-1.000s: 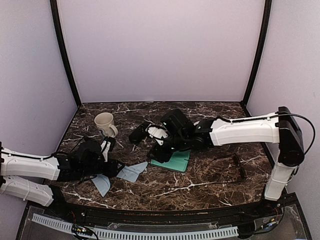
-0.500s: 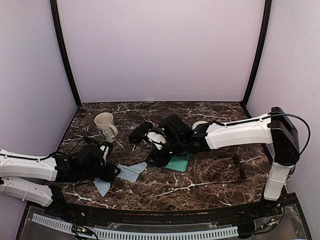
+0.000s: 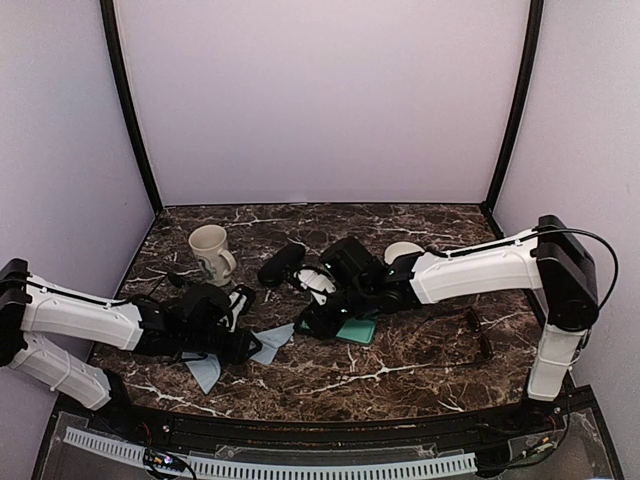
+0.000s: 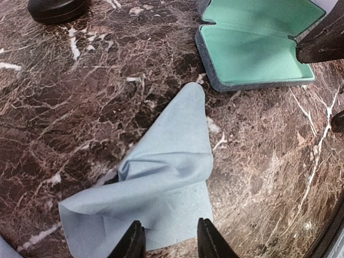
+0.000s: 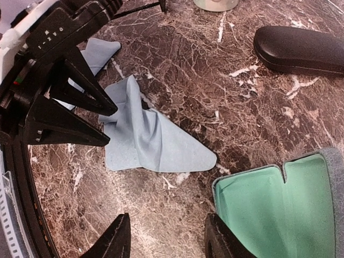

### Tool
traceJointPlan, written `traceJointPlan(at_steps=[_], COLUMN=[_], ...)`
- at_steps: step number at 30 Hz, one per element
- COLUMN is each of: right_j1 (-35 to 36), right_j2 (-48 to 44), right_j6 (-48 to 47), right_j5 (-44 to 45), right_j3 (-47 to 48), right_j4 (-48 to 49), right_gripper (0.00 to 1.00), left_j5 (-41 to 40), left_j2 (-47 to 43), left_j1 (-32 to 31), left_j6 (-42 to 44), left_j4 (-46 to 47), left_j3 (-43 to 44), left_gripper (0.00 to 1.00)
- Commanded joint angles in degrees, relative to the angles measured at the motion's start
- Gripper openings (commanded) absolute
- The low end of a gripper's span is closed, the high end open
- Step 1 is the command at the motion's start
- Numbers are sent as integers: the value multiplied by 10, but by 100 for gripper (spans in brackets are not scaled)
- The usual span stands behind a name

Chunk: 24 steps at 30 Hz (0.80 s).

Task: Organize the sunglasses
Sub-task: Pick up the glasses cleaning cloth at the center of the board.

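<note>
since a sec ago both arms have shifted: my left gripper [image 4: 171, 242] has slid fwd and rightward onto the near edge of the blue cloth [image 4: 161, 183], and my right gripper [image 5: 169, 239] has dropped toward the near-left, off the open case [image 5: 279, 215] and over bare marble btwn case and cloth. both jaws have narrowed a bit. left fingers sit apart w/ a slim gap, the cloth's edge lying under and btwn them, not pinched yet afaict. right fingers are spread, nothing btwn them but tabletop. the sunglasses [image 3: 478, 333] lie on the table to the right of the open case, well apart from either set of fingers and back along my right forearm, so the right arm is clearly the nearer one; the left is busy on the far side of the case. the frame is so thin in the top view that i can only say its clearest piece runs roughly near-to-far; lens side i can't tell. i judge the right wrist must swing back rightward and turn across that axis. a 2nd pair i can't make out for sure.
</note>
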Motion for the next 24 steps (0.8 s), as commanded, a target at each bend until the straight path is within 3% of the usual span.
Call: traceJointPlan(at_steps=[1, 24], right_j1=[4, 3], right_j2=[-8, -5], right_j6=[11, 9], right_j5=[5, 15], right_j3=[-10, -18], right_j4=[21, 12], right_gripper=[47, 46], left_j5=[22, 32], left_j2=[19, 102], left_j1=[-7, -50], left_j6=[27, 75], left_j4=[3, -18], left_j3=[21, 70], left_gripper=[33, 32])
